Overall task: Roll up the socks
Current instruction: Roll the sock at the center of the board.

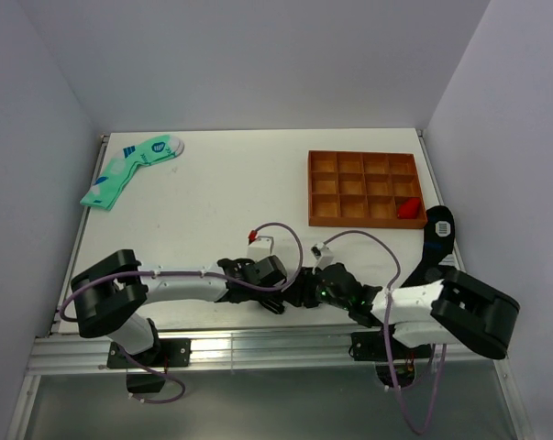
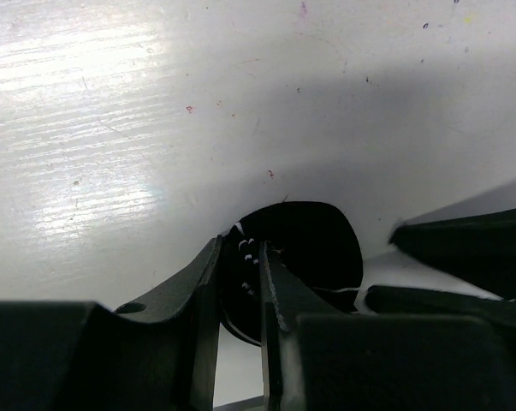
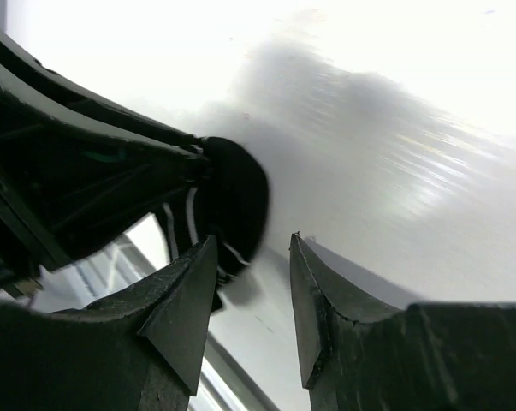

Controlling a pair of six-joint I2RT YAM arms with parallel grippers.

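A black sock with thin white stripes (image 2: 313,248) is bunched into a round roll near the table's front edge. My left gripper (image 2: 240,253) is shut on its edge, with knit and white marks pinched between the two fingers. In the right wrist view the same roll (image 3: 236,201) hangs from the left gripper's dark fingers (image 3: 112,145). My right gripper (image 3: 253,244) stands open just beside the roll, nothing between its fingers. From above, the left gripper (image 1: 288,291) and right gripper (image 1: 315,291) meet tip to tip. Another black sock (image 1: 438,231) lies flat at the right.
A brown compartment tray (image 1: 311,188) sits at the back right with a red piece (image 1: 407,208) in its near right cell. A pair of mint-green socks (image 1: 129,170) lies at the back left. The table's front rail (image 1: 258,348) runs just in front of the grippers.
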